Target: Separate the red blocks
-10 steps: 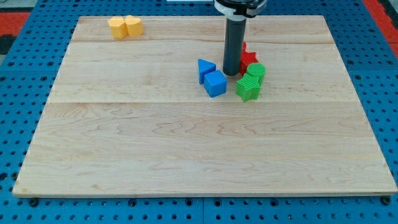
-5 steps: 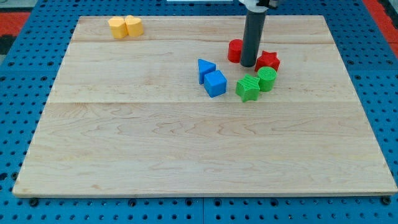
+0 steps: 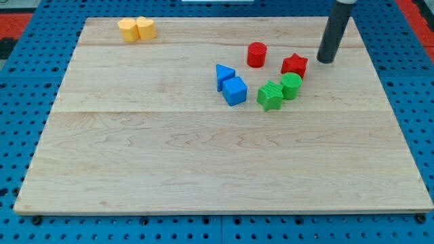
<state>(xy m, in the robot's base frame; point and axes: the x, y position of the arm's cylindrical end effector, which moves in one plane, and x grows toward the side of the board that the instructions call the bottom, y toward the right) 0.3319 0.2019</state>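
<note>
A red cylinder (image 3: 256,54) stands on the wooden board (image 3: 203,156) right of centre near the view's top. A red star (image 3: 294,66) lies to its right, apart from it by a clear gap. My tip (image 3: 326,61) is down on the board just right of the red star, not touching it. A green cylinder (image 3: 291,85) sits right below the red star, touching or nearly touching it, with a green star (image 3: 270,95) at its lower left.
A blue triangle (image 3: 224,74) and a blue cube (image 3: 235,91) sit together left of the green blocks. Two yellow blocks (image 3: 136,29) sit side by side at the board's top left. A blue pegboard (image 3: 20,102) surrounds the board.
My tip has passed between the two red blocks and moved on to the right. The red cylinder went left, the red star right. The green cylinder shifted slightly right.
</note>
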